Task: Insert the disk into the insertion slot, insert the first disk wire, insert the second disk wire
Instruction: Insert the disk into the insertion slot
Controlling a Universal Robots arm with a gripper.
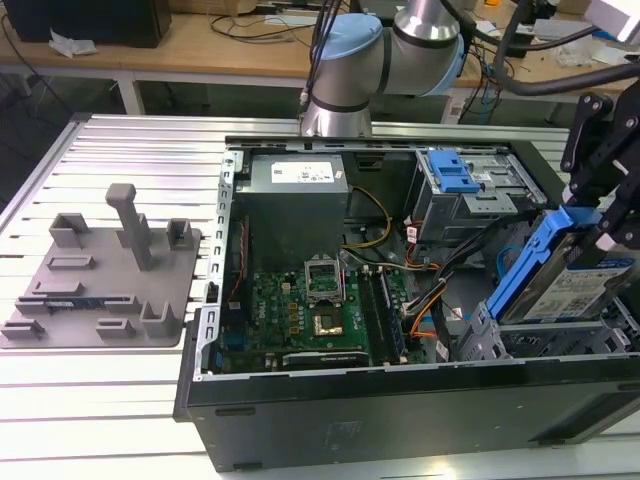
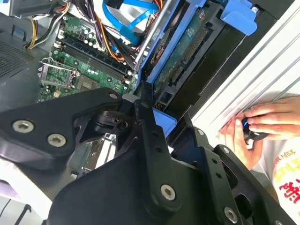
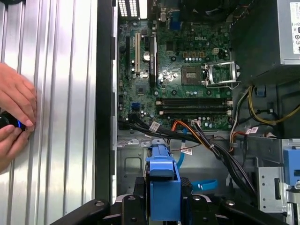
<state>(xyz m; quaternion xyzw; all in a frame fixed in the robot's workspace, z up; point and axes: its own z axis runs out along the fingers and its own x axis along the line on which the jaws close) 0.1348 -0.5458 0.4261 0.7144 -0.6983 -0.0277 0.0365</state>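
Blue plastic sits in the grasp of the gripper (image 3: 163,192): its jaws are clamped on the carrier frame of the disk (image 1: 565,285). In the exterior view the disk hangs at the right end of the open computer case (image 1: 400,405), just above the insertion slot (image 1: 525,345), the grey perforated cage in the case's near right corner. Whether its lower edge touches the cage mouth I cannot tell.

This reads as step 1 of 3, with the disk not yet seated. To do it well, the disk should be brought square to the cage before any push, so that the 2 blue side rails line up with the cage walls. A skewed entry would likely jam. The bundle of cables (image 1: 435,300) just left of the cage should be kept out of the path, and the push kept slow.

The disk stands steeply tilted. Its long axis runs from the low end by the cage up toward the exterior view's right. The white label faces the near side, and the second wrist view shows the green circuit board on the opposite face.

A person's hand (image 3: 14,112) rests on the table beside the case.
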